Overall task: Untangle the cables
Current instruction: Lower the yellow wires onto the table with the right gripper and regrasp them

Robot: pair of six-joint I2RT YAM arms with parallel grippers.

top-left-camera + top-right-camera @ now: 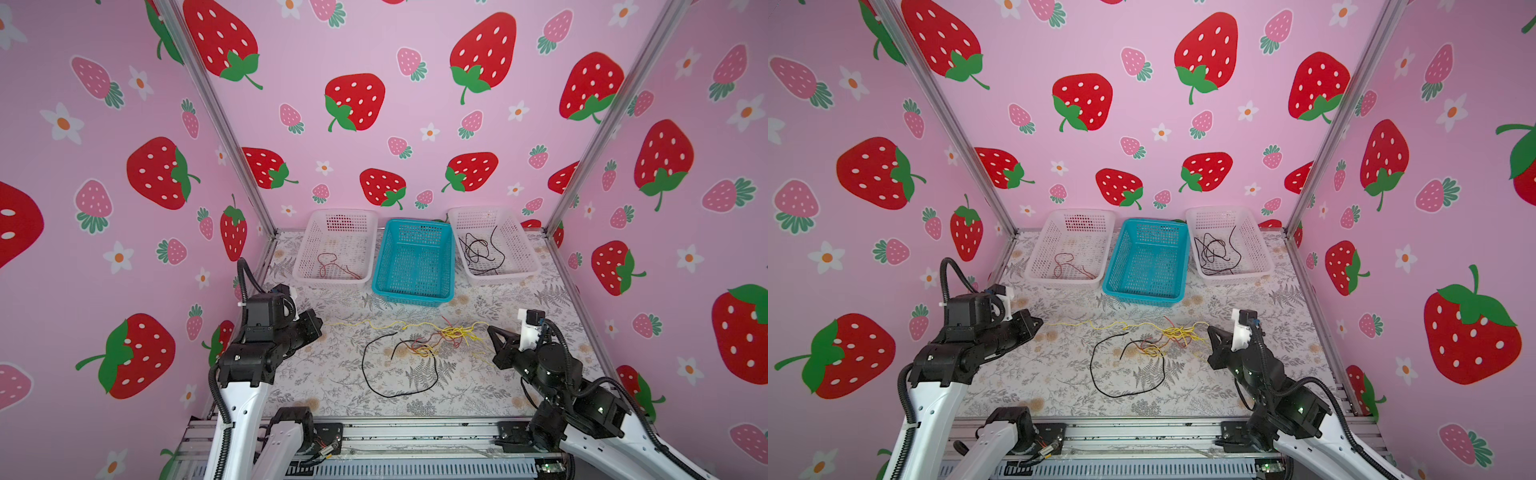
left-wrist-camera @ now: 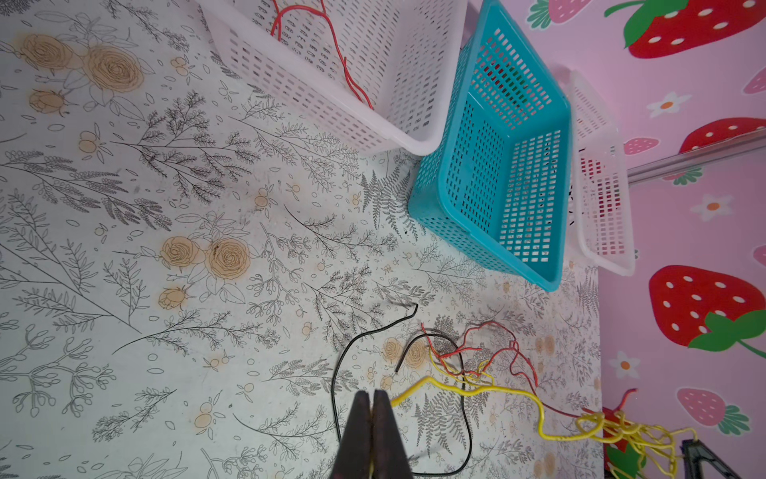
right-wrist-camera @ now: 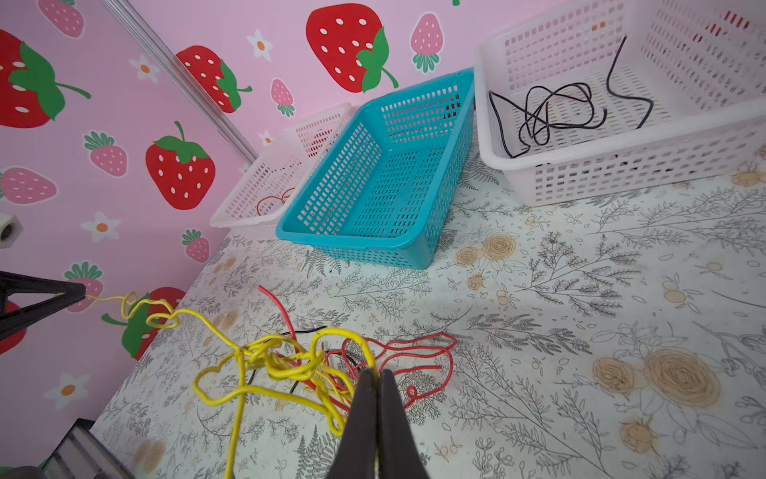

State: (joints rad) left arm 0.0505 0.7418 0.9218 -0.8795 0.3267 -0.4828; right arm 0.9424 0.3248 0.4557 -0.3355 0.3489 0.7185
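Three slotted plastic baskets were ranged at the back: a left white basket (image 1: 328, 281) with thin red wire (image 1: 328, 262), a turquoise basket (image 1: 411, 296), and a right white basket (image 1: 503, 276) with black wire (image 1: 478, 251). The left gripper (image 1: 321, 323) and right gripper (image 1: 489, 328) were each clenched on the yellow cable (image 1: 374, 325) running from the tabletop tangle (image 1: 440, 338).

No legible text, label, brand, number or sign anywhere in these views.
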